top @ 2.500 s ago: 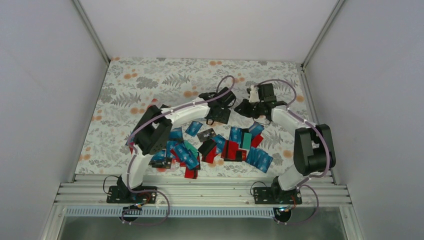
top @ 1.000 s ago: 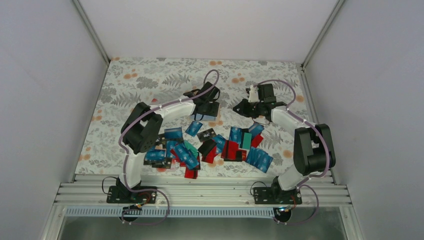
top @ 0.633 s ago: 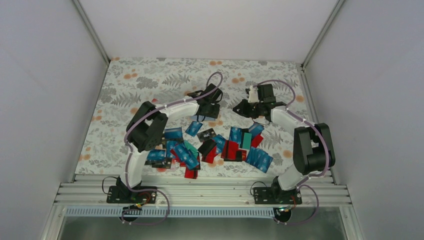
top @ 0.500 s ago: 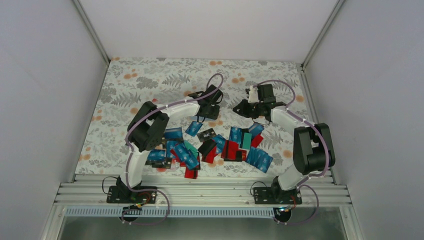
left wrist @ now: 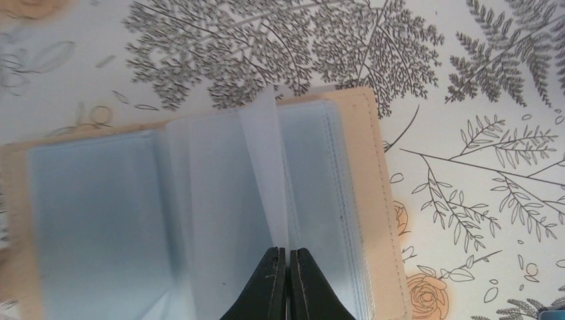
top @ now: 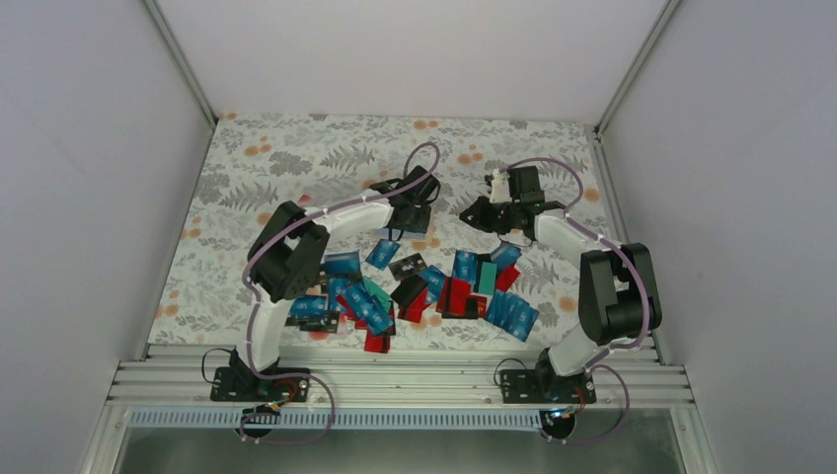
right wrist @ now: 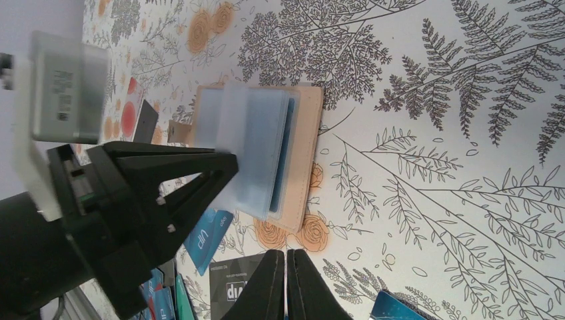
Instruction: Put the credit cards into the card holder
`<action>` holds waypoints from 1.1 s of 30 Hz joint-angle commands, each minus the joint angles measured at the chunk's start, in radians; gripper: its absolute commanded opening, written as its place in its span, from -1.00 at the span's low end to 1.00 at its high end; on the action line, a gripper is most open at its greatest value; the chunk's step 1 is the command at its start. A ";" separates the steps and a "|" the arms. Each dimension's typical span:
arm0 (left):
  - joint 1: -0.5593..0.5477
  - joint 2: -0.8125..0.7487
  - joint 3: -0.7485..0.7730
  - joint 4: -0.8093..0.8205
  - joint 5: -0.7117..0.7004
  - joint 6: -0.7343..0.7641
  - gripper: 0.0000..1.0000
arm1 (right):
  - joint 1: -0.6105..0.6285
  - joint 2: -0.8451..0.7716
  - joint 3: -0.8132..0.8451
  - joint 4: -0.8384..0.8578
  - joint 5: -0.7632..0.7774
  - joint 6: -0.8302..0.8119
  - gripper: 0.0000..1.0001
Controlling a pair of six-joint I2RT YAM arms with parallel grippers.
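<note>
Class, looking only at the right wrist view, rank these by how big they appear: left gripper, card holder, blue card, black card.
Largest: left gripper, though it sits nearest the camera.
Next: card holder.
Last: blue card and black card, both partly hidden and too alike to rank.

card holder [left wrist: 376, 200] cut off at left and bottom edges of the left wrist view, credit cards [top: 513, 311] too small to read

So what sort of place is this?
Likely a robot test booth: plain white walls enclose a flower-print table, two robot arms are bolted to a metal rail, credit cards lie scattered.
</note>
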 commanded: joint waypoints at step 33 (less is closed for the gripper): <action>0.079 -0.449 -0.526 0.098 0.230 0.002 0.19 | 0.174 0.062 -0.019 -0.018 -0.077 -0.047 -0.85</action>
